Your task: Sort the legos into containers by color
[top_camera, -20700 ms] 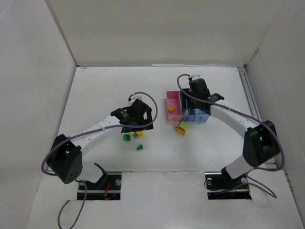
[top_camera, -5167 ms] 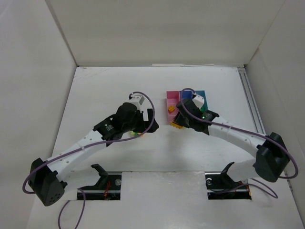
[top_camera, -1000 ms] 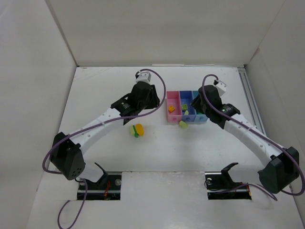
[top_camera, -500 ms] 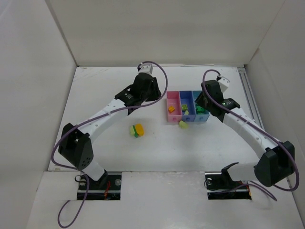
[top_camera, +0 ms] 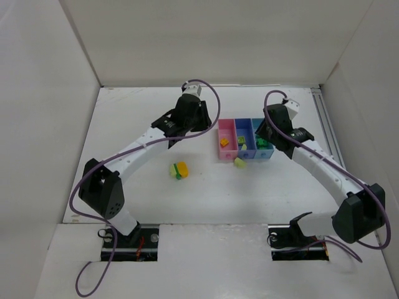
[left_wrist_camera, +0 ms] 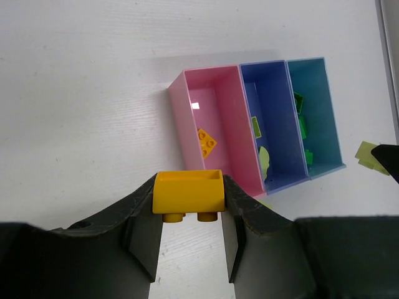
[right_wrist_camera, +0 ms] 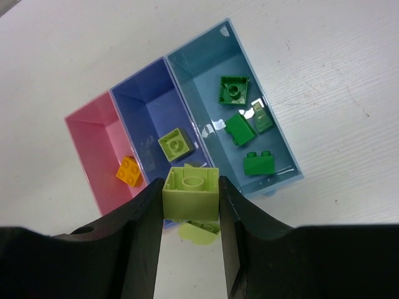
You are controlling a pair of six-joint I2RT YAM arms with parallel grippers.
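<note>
White table (top_camera: 124, 118); white walls (top_camera: 206, 43) on three sides; metal rail (top_camera: 324, 118) at right.

Three bins: one pink bin (right_wrist_camera: 100, 146), one blue-purple bin (right_wrist_camera: 146, 112), one light blue bin (right_wrist_camera: 199, 75). One orange brick (right_wrist_camera: 129, 170), one yellow brick (left_wrist_camera: 188, 193). Three or four dark green bricks (right_wrist_camera: 232, 90). Four pale green: one pale green brick (right_wrist_camera: 191, 193) lower centre, two above it, one below. The yellow-and-green clump (top_camera: 180, 169) is too small to count.

A: How's your light?
B: Bright and even from overhead. Your table (top_camera: 249, 193) reads nearly white, shadows faint and soft-edged.
A: Any glare for you?
B: You get one small white glint on the pink bin (left_wrist_camera: 195, 104) floor, a sheen in the light blue bin (right_wrist_camera: 209, 118). Focus is crisp.
</note>
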